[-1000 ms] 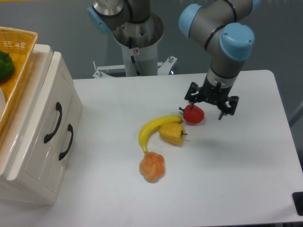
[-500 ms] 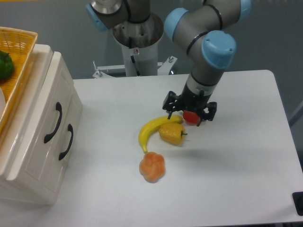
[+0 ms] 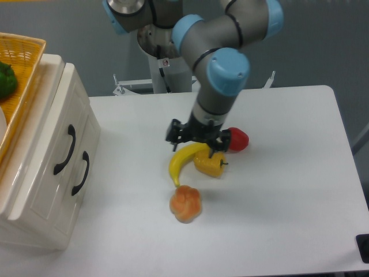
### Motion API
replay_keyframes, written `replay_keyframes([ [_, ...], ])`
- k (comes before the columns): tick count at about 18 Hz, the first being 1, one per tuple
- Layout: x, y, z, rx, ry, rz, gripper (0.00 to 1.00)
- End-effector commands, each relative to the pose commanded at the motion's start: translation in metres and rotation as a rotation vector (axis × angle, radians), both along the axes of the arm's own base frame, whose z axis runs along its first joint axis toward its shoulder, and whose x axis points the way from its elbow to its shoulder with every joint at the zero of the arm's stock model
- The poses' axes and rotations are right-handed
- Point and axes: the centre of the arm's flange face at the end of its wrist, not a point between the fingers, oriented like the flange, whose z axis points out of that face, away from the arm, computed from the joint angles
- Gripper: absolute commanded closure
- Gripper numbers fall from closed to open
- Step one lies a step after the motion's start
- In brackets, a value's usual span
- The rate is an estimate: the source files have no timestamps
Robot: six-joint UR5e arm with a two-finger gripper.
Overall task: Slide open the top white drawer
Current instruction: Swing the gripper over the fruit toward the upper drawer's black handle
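End effector (image 3: 196, 138), fingers spread and empty, now hangs over the banana (image 3: 184, 160), having shifted left off the red pepper (image 3: 237, 139), which is uncovered again. Top drawer (image 3: 55, 130) sits shut in the cabinet at the counter's (image 3: 288, 202) left edge, well apart.

A yellow banana (image 3: 182, 161) is lying by a yellow pepper (image 3: 211, 164), a red one (image 3: 237, 139) and an orange fruit (image 3: 185, 203). The top white drawer (image 3: 49, 138) is gleaming cream, its handle (image 3: 65, 149) black.
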Motion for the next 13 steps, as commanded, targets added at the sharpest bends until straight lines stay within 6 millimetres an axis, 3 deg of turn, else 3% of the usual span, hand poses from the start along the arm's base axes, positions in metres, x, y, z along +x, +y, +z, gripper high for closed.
replay_keyframes([
  [9,0.038,0.039,0.000,0.031,-0.074,0.039,0.00],
  [13,0.053,0.046,0.000,0.023,-0.082,0.038,0.00],
])
